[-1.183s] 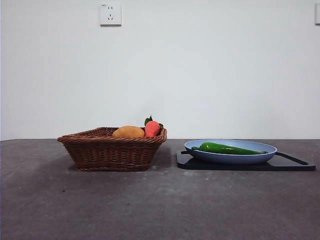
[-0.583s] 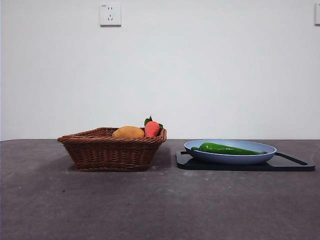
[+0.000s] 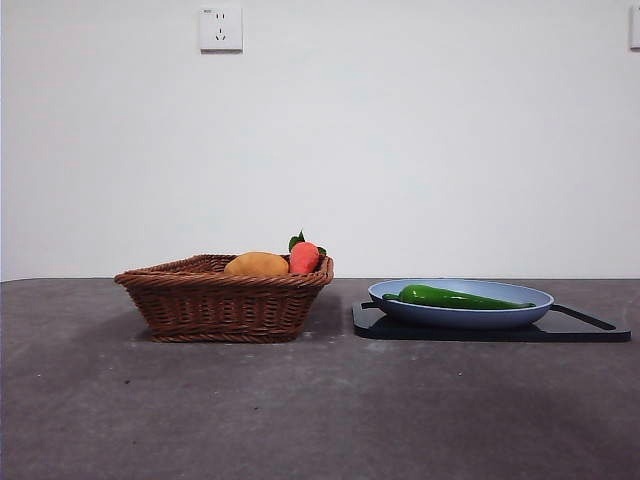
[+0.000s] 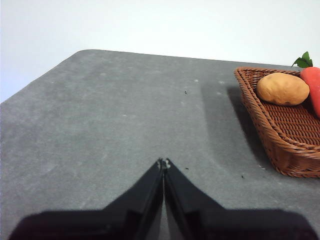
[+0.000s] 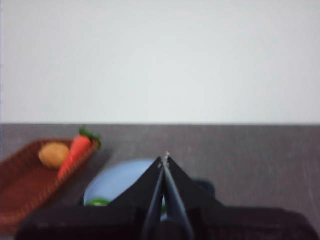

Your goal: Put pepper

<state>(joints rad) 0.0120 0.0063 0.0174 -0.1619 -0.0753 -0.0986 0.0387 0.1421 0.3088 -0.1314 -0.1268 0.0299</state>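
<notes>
Left wrist view: we see the left gripper (image 4: 163, 162) with its two black jaws pressed together, grasping nothing, held above bare grey table (image 4: 110, 130). Off to one side of it stands the wicker basket (image 4: 280, 140), well apart from the jaws.

From the right wrist camera, we see the right gripper (image 5: 164, 159) likewise closed tip to tip and empty. It is held back from the blue plate (image 5: 117, 182), clear of it. A small green patch of the pepper (image 5: 97, 202) shows at the plate's near rim; this picture is blurred.

Across the front camera, we see neither arm. The pepper (image 3: 455, 297) lies lengthwise inside the blue plate (image 3: 460, 316), its tapered tip pointing right. The plate rests on a black tray (image 3: 585, 331). Just left of the tray stands the basket (image 3: 225, 300), holding a yellow-orange fruit (image 3: 256, 264) and a red-orange item with green leaves (image 3: 304, 256), the two touching. A white wall socket (image 3: 220, 28) sits high on the wall behind.
</notes>
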